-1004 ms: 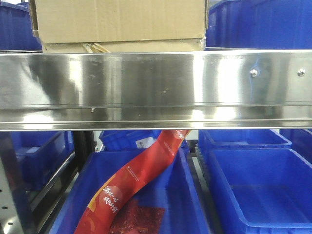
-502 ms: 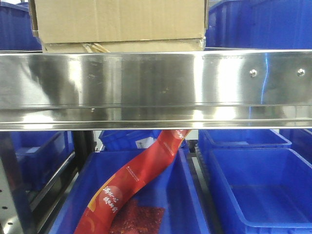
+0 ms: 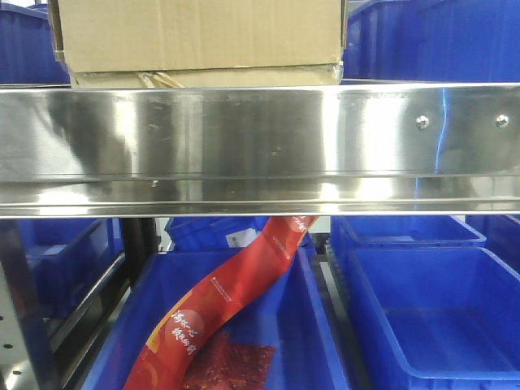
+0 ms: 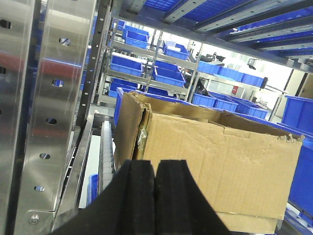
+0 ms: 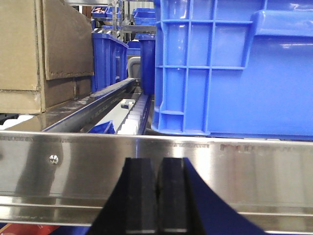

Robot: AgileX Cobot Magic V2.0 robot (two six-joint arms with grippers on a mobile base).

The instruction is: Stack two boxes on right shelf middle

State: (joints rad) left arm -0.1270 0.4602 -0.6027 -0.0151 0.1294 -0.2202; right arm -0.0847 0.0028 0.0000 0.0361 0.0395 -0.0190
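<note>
One open brown cardboard box stands on the steel shelf [image 3: 260,146]. The box [image 3: 199,32] rests at the shelf's left part in the front view. In the left wrist view my left gripper [image 4: 155,166] is shut and empty, just in front of the box [image 4: 220,166], whose lower wall [image 4: 247,223] peeks out under its folded-down flap. My right gripper [image 5: 157,164] is shut and empty, facing the shelf rail [image 5: 244,166]. The open box stands to its upper left.
Blue plastic bins [image 3: 431,41] sit on the shelf right of the box, one big bin [image 5: 234,68] straight behind the rail. A perforated steel upright [image 4: 54,98] stands left of the left gripper. Below the shelf lie blue bins [image 3: 431,317], one holding red packaging [image 3: 227,301].
</note>
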